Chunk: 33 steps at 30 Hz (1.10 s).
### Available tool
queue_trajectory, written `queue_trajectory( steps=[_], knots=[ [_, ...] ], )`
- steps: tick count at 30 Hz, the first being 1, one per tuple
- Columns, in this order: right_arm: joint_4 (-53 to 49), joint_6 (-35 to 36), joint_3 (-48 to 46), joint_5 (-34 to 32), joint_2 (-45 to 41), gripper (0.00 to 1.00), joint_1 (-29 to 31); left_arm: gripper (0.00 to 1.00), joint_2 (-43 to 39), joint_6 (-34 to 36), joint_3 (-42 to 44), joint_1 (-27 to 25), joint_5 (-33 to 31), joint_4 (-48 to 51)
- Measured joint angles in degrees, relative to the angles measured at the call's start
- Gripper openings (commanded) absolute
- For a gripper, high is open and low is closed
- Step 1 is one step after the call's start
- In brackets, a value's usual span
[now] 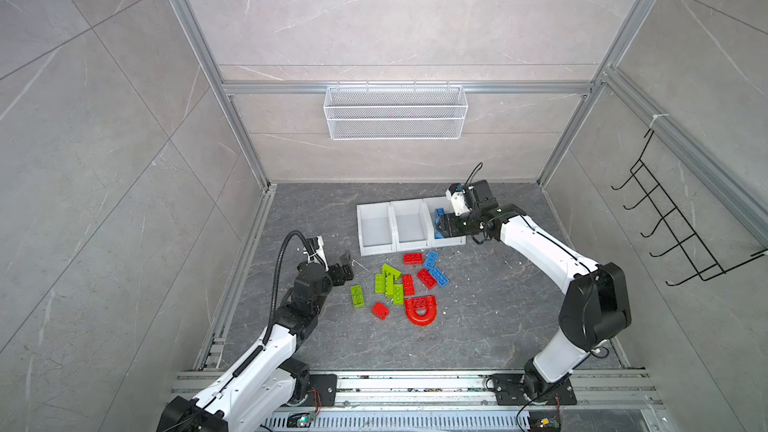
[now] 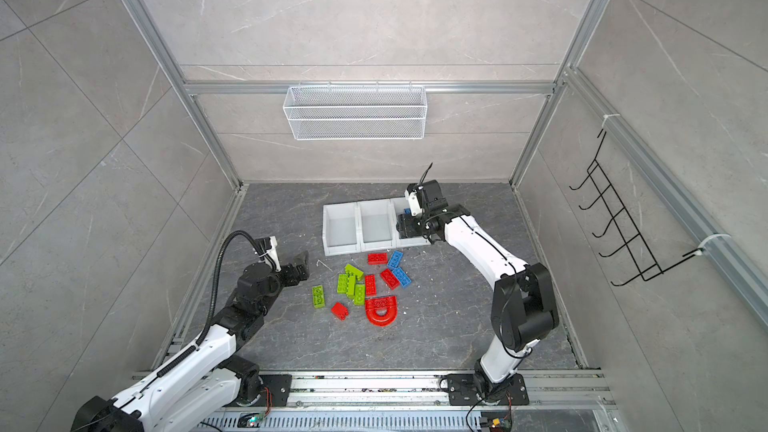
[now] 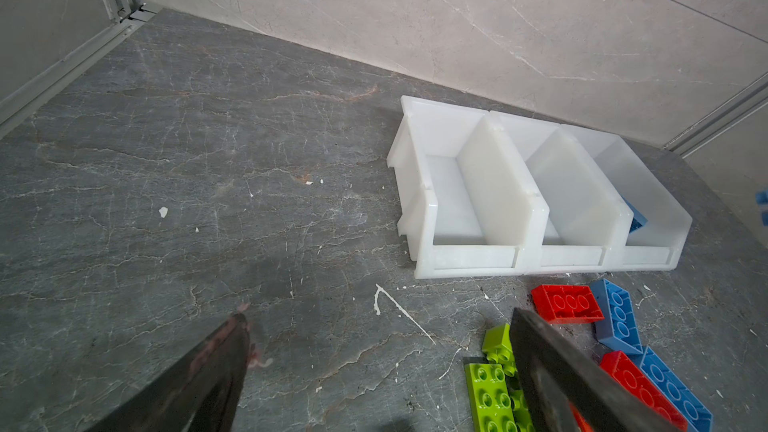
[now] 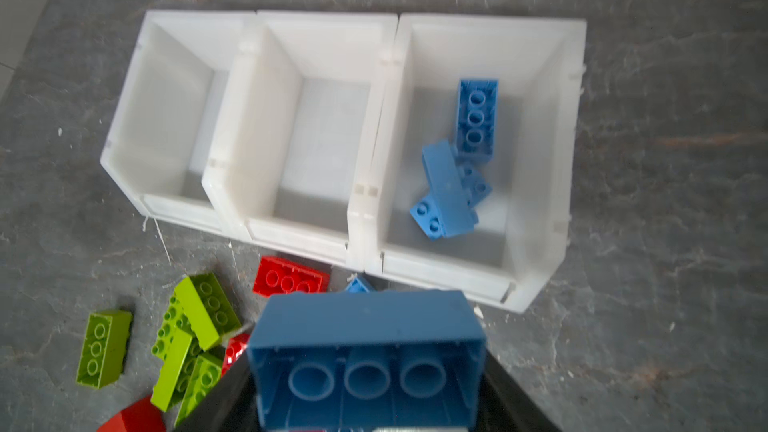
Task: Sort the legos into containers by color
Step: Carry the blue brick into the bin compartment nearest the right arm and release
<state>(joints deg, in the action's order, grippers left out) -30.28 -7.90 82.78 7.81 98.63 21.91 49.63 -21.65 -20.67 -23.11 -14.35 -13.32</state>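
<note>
The step in hand, as I judge it, is the drop of a blue piece. The right gripper (image 1: 439,227) is clenched on a blue brick (image 4: 365,359), its hollow underside facing the wrist camera. It hangs over the right-hand bin (image 4: 540,151), at about one o'clock from the loose pile (image 1: 407,284) in both top views. A few sorted blue bricks (image 4: 477,118) lie in that bin already; the middle bin (image 4: 257,118) and left-hand bin (image 4: 124,126) show bare floors. The left gripper (image 1: 345,268) sits at nine o'clock of the pile, jaws spread wide with nothing between them — idle, by the look of it.

The next move calls for letting go only once the brick is inside the bin's walls, and low enough that it does not bounce off the bricks beneath; whether it has fully cleared the front lip I cannot tell. After that, two loose blue bricks (image 1: 434,270) wait at two o'clock of the pile, with the green bricks (image 1: 388,284) at nine and the red arch (image 1: 420,312) at six.

As for edges, the wall shared with the middle bin stands close at the gripper's nine o'clock; a red brick (image 1: 412,258) lies near the front lips, so the ground at the bins' six o'clock is crowded. The bare table (image 1: 498,317) from three to five o'clock of the pile is open — the easy way back.
</note>
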Motion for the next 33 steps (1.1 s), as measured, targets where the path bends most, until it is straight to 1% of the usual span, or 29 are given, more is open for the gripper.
queue_trajectory(
  steps=[5,8,12,19,23,25,28,33],
  knots=[
    [2.0,0.7,6.2,0.8,7.5,0.51,-1.2,0.99,0.2,-0.2,0.0,0.0,0.0,0.0],
    [1.9,1.2,10.2,0.8,13.7,0.5,-2.5,0.99,0.2,-0.5,0.0,0.0,0.1,0.0],
    [1.9,1.3,13.7,0.6,19.6,0.51,-3.8,0.99,0.2,-0.5,0.0,0.0,0.5,0.0],
    [1.6,1.0,19.3,0.9,24.8,0.57,-4.7,1.0,0.0,-0.5,0.0,0.0,1.0,0.0],
    [1.8,0.6,21.1,0.8,26.1,0.59,-4.7,0.99,0.0,-0.5,0.0,0.0,1.0,0.0],
    [1.7,0.2,21.1,0.7,26.3,0.62,-4.7,0.99,0.0,-0.5,0.0,0.0,1.0,0.0],
    [1.6,0.0,21.1,0.6,26.5,0.71,-4.7,0.99,-0.2,-0.5,0.0,0.0,1.0,0.0],
    [0.7,-0.4,22.0,0.6,26.5,0.83,-4.7,0.99,-0.7,-0.5,0.0,0.0,1.1,0.0]
  ],
)
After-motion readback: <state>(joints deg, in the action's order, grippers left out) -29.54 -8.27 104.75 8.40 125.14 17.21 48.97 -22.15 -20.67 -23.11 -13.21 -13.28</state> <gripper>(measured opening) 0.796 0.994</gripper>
